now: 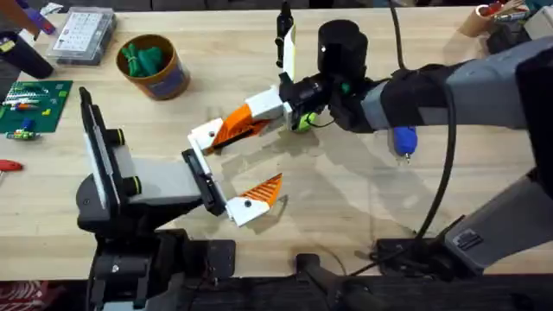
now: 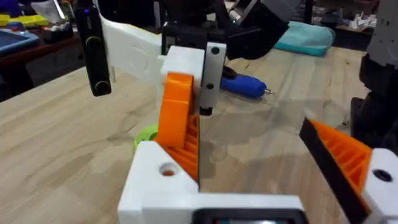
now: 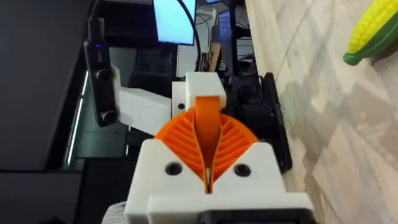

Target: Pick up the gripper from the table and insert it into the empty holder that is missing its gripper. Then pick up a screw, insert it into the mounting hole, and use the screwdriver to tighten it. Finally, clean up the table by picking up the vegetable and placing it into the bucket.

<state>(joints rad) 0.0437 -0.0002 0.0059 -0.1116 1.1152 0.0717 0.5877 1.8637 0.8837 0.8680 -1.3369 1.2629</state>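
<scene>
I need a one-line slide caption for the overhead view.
Right pincer brings the loose finger to the holder; vegetable beside it.

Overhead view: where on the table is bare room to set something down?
Bare wood lies between the bucket and the black cylinder, and right of the fixed finger. Around the loose finger and the vegetable it is crowded.

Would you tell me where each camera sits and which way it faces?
Overhead: above the bases, looking down and forward over the table; both arms show.
Left wrist: on the left arm, facing the gripper; the holder shows.
Right wrist: on the right arm, along the right gripper, shut on the gripper.
Shared: all see the gripper.
</scene>
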